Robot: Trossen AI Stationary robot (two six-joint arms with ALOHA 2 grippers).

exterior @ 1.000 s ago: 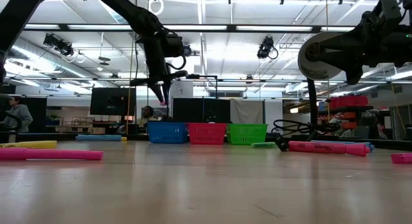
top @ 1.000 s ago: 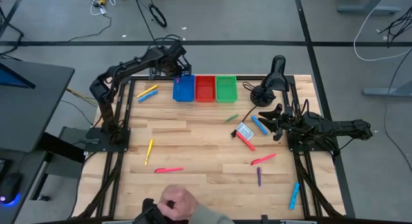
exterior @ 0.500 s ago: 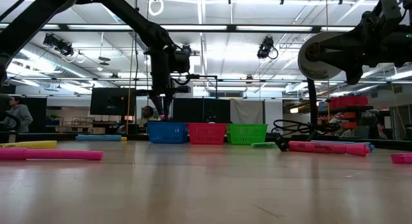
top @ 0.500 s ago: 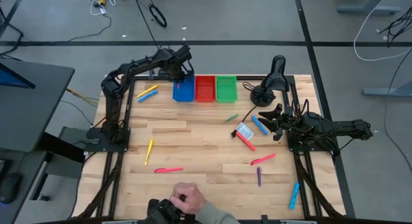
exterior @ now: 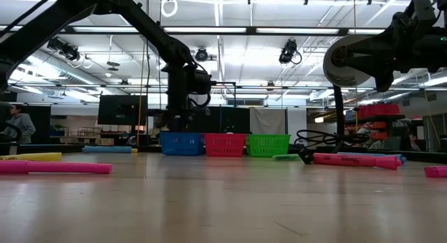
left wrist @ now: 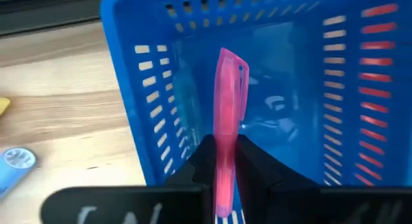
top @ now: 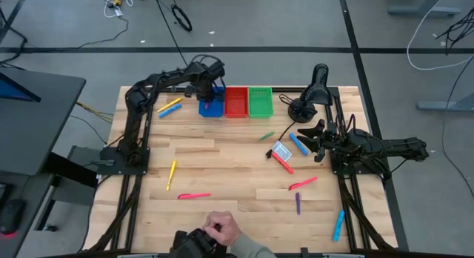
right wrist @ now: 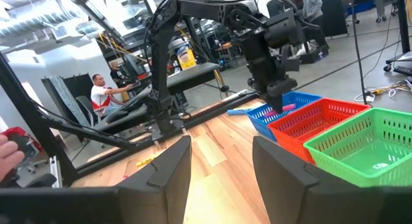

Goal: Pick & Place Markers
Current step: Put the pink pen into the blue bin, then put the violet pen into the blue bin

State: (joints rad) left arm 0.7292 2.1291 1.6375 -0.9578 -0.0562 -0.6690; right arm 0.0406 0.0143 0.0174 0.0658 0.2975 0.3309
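Observation:
My left gripper is over the blue bin at the table's far edge, shut on a pink marker that points down into the bin. In the low view the left gripper is just above the bin's rim. My right gripper is open and empty at the table's right side. Loose markers lie flat on the table: yellow and blue, yellow, pink, green, blue, red, pink, purple, blue. My left gripper pinches the pink marker between its two fingers, on the marker's upper part. The fingers come from above, pointing down, and the marker runs on past them into the blue bin, its capped end lowest. Whether that end touches the bin's floor, I cannot tell.
A red bin and a green bin stand right of the blue one. A white-and-blue card lies by the right gripper. A black stand is at the far right corner. A person's hand is at the near edge.
My left gripper has come down toward the blue bin, carrying the pink marker, which now reaches into the bin. It has stayed shut on the marker.

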